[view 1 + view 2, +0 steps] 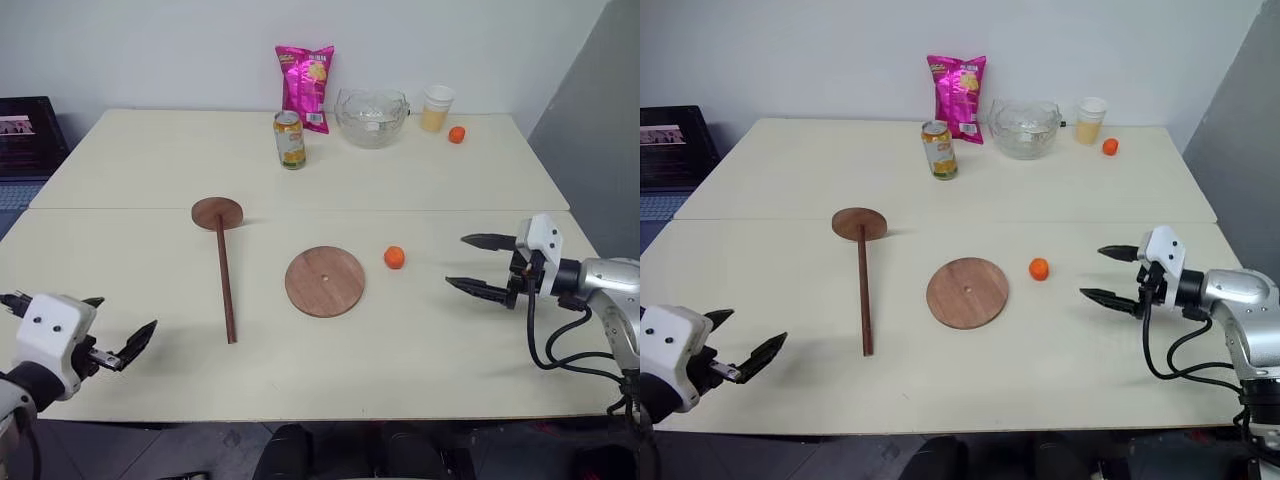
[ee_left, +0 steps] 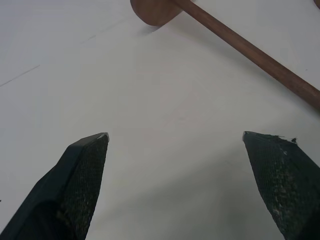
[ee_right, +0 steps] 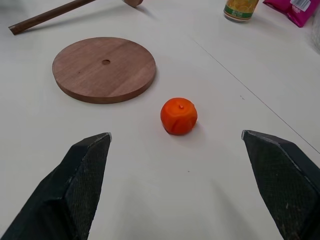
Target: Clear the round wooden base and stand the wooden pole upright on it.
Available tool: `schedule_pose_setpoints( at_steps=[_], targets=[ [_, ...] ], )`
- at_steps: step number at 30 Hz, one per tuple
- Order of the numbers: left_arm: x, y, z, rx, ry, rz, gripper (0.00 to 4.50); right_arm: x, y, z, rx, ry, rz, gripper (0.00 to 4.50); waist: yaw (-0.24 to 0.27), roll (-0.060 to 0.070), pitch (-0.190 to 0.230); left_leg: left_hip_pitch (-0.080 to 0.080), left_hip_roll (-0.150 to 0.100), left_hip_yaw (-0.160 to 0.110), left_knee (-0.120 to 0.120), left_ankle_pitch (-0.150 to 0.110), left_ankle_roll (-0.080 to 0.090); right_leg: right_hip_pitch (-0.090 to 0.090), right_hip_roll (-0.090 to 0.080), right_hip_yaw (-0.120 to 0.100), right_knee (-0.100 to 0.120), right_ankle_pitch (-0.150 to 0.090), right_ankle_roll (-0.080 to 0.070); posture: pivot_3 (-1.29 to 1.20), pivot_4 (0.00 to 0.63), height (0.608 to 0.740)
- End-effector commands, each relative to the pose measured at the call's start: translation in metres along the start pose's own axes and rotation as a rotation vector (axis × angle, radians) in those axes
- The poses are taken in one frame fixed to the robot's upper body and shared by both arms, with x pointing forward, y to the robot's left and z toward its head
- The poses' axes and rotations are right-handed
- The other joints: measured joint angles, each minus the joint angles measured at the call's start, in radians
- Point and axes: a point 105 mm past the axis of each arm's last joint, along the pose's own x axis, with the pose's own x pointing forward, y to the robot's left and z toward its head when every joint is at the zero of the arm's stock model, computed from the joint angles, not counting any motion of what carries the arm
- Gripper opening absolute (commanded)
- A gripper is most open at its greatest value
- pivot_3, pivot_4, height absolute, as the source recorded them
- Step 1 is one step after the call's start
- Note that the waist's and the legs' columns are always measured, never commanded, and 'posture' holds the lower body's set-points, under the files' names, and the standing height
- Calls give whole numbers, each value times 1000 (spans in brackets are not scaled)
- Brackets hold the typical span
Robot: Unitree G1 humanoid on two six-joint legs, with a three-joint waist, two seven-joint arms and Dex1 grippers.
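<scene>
I see a small orange mid-table; at the far edge stand a can, pink snack bag, glass bowl, cup and second orange.

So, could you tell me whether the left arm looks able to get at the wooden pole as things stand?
Probably yes: the left gripper is open, and only bare table lies between it and the wooden pole.

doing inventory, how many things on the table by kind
oranges: 2
wooden pieces: 2, round wooden base, wooden pole
can: 1
snack bag: 1
glass bowl: 1
cup: 1
total: 8
</scene>
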Motion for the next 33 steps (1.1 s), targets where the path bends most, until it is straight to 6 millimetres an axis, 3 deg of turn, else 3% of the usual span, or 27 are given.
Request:
schedule_pose_setpoints(
  at_steps=[1, 6, 18, 29, 33],
  targets=[
    [-3, 3, 4, 53, -26, 0, 4500, -4, -3, 11, -56, -19, -9, 4404, 0, 0, 0, 0, 0, 0, 0, 0, 0, 0, 0, 0, 0, 0, 0, 0, 150, 740],
    [-1, 4, -2, 66, 24, 16, 4500, 0, 1, 10, -55, -25, -4, 4404, 0, 0, 0, 0, 0, 0, 0, 0, 0, 0, 0, 0, 0, 0, 0, 0, 150, 740],
    [-4, 16, 19, 126, -78, -52, 4500, 3, 3, 12, -66, -47, -21, 4404, 0, 0, 0, 0, 0, 0, 0, 0, 0, 0, 0, 0, 0, 0, 0, 0, 150, 740],
    [0, -8, 43, 138, -143, -206, 4500, 10, 4, 22, -73, -74, -31, 4404, 0, 0, 0, 0, 0, 0, 0, 0, 0, 0, 0, 0, 0, 0, 0, 0, 150, 740],
    [8, -30, 61, 170, -181, -327, 4500, 22, 8, 34, -76, -96, -36, 4404, 0, 1, 0, 0, 0, 0, 0, 0, 0, 0, 0, 0, 0, 0, 0, 0, 150, 740]
  ],
)
